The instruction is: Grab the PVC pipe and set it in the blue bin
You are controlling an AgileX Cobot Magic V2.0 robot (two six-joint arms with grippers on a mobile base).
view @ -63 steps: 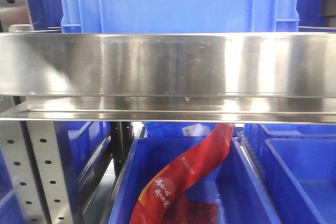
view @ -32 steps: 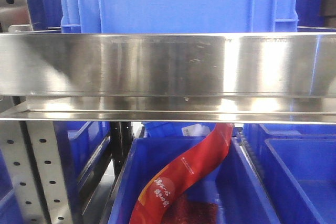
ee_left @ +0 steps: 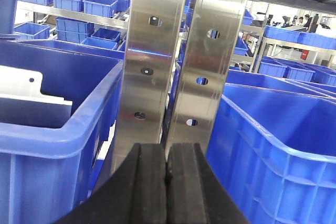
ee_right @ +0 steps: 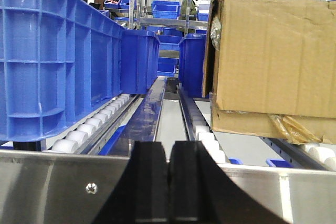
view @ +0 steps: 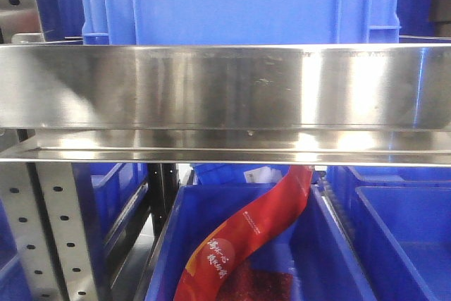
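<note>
No PVC pipe shows in any view. Blue bins are all around: one large blue bin [view: 239, 1] sits on the steel shelf above, another blue bin [view: 169, 244] lies below it holding a red packet [view: 246, 234]. My left gripper [ee_left: 166, 153] is shut with nothing between its black pads, facing two perforated steel uprights [ee_left: 181, 51] between two blue bins. My right gripper [ee_right: 168, 153] is also shut and empty, level with a steel shelf edge [ee_right: 58, 182] in front of a roller lane.
A steel shelf beam [view: 225, 86] crosses the front view. In the left wrist view a blue bin [ee_left: 47, 129] with a white sheet [ee_left: 26, 90] is left, another bin [ee_left: 278, 145] right. A cardboard box [ee_right: 273, 61] sits on rollers right of the lane, a blue crate [ee_right: 52, 56] left.
</note>
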